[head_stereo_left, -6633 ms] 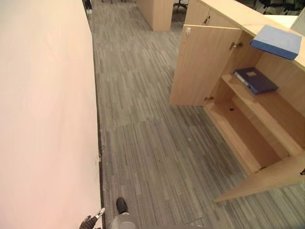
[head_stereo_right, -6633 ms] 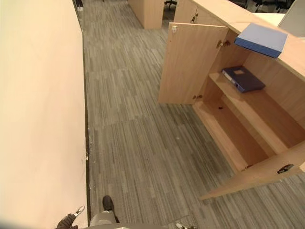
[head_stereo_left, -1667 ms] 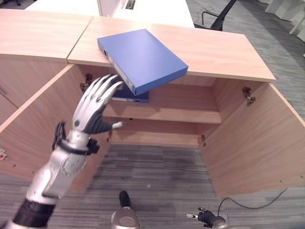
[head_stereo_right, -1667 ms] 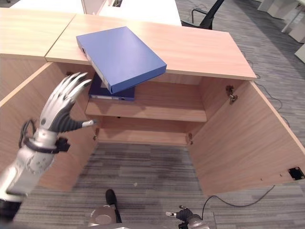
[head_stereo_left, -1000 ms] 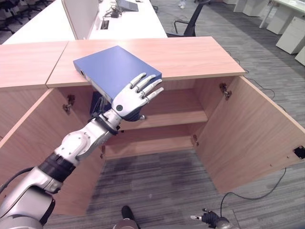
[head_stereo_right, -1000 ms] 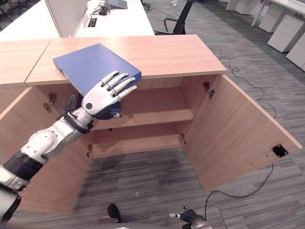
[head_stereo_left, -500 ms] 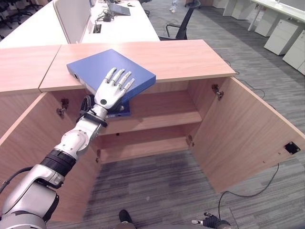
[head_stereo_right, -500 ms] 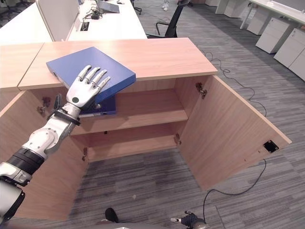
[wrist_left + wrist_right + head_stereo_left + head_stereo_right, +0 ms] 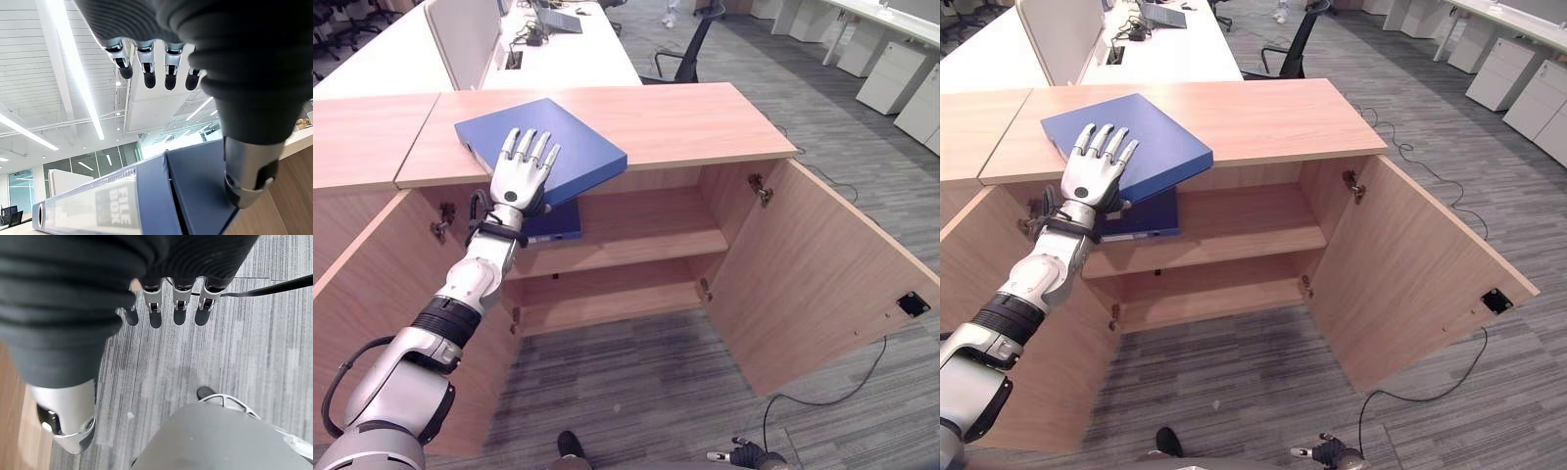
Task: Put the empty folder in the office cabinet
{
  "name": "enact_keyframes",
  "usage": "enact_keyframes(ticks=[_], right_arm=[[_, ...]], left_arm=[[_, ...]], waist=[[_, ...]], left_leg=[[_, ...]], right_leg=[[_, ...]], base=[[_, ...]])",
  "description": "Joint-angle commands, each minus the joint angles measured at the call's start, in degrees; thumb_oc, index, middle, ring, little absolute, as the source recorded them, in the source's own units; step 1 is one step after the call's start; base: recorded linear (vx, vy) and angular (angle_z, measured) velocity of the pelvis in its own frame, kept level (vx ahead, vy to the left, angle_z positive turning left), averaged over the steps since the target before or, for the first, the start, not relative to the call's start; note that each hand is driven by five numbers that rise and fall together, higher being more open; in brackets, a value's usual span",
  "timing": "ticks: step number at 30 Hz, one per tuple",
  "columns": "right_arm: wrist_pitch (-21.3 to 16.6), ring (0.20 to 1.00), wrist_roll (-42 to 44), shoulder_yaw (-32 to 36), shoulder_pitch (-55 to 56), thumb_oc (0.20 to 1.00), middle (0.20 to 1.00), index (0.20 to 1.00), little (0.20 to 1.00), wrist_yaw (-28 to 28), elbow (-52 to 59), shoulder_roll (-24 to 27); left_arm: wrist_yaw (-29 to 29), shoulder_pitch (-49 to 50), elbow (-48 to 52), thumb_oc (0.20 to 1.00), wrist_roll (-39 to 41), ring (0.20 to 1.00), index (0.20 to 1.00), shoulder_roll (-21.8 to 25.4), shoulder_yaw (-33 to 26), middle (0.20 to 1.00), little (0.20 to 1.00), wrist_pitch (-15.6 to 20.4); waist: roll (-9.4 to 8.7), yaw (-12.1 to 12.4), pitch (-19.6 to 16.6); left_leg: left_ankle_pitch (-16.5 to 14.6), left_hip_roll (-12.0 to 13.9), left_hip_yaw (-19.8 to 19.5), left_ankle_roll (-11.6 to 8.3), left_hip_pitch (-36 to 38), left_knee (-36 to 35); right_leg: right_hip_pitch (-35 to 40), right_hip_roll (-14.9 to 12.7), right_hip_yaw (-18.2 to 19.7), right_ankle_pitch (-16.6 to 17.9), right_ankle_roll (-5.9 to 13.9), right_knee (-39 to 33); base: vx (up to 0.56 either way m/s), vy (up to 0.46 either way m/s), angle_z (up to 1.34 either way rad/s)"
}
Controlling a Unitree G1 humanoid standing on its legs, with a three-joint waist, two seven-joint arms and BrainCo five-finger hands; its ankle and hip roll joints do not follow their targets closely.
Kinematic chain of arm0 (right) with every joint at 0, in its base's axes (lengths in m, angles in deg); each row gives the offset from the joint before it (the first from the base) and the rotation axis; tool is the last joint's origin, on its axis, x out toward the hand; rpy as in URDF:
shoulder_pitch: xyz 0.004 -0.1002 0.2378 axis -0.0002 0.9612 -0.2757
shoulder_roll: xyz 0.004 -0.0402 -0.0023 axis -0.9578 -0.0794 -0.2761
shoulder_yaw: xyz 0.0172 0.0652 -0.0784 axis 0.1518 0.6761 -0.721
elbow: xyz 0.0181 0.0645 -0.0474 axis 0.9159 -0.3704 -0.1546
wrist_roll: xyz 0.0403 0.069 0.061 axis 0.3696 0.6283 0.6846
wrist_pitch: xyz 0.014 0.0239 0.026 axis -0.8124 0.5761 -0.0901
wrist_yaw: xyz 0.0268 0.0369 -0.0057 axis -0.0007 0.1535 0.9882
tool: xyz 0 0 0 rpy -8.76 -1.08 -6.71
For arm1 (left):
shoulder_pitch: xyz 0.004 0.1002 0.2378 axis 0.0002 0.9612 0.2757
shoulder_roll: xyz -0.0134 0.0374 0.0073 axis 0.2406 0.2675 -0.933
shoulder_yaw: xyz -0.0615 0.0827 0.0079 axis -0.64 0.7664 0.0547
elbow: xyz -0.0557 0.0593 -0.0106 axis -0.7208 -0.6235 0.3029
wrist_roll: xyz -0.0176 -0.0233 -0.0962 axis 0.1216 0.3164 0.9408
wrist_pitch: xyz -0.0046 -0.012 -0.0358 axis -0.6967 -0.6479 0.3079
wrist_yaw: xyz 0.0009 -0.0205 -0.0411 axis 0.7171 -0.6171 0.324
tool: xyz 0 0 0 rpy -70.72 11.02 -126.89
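Reaching in from the lower left of the frame, the left hand (image 9: 520, 173) is held with straight, spread fingers above the blue folder (image 9: 570, 147), which sits on the cabinet (image 9: 705, 117) top in the upper left, one corner jutting past the front edge. Inside the cabinet, both doors wide, a second darker folder (image 9: 1150, 217) lies on the upper shelf (image 9: 636, 230); the lower shelf sits beneath it. Grey striped carpet (image 9: 636, 392) covers the floor, and a white counter (image 9: 568, 49) stands behind. The left wrist view shows the folder's labelled spine (image 9: 98, 208). The right hand (image 9: 166, 303) hangs over carpet, fingers relaxed and apart.
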Motion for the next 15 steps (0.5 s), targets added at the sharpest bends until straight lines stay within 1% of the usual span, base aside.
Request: enact_keyframes(ticks=[1, 9, 15], right_arm=[[0.5, 1.0, 0.15, 0.21, -1.15, 1.0, 1.0, 1.0, 1.0, 0.18, 0.23, 0.91], [0.95, 1.0, 0.22, 0.27, -1.22, 1.0, 1.0, 1.0, 1.0, 0.15, 0.13, 0.37], [1.15, 1.0, 0.04, 0.34, -1.12, 1.0, 1.0, 1.0, 1.0, 0.0, 0.05, 0.27]], left_arm=[[-0.34, -8.44, -3.98, 1.0, 2.6, 1.0, 1.0, -1.71, -2.19, 1.0, 1.0, -0.68], [-1.08, -6.64, -3.32, 1.0, 7.06, 1.0, 1.0, -4.45, -2.84, 1.0, 1.0, 0.68], [-1.63, -5.95, -3.51, 1.0, 8.51, 1.0, 1.0, -5.5, -2.8, 1.0, 1.0, 1.1]], waist=[[1.62, 0.97, -0.16], [1.85, 0.95, -0.16], [1.94, 0.81, -0.19]], left_leg=[[-1.01, 8.08, 2.16, -7.85, 2.98, 0.07], [-0.94, 7.96, 2.42, -7.8, 3.28, 0.04], [-1.03, 7.94, 2.36, -7.73, 3.41, 0.03]], right_leg=[[-2.69, -0.95, -1.31, 1.19, 1.4, -0.8], [-2.41, -0.77, -1.28, 1.24, 1.35, -0.96], [-2.36, -0.82, -1.2, 1.24, 1.33, -1.0]], base=[[0.0, 0.0, 0.0], [0.0, 0.0, 0.0], [0.0, 0.0, 0.0]])
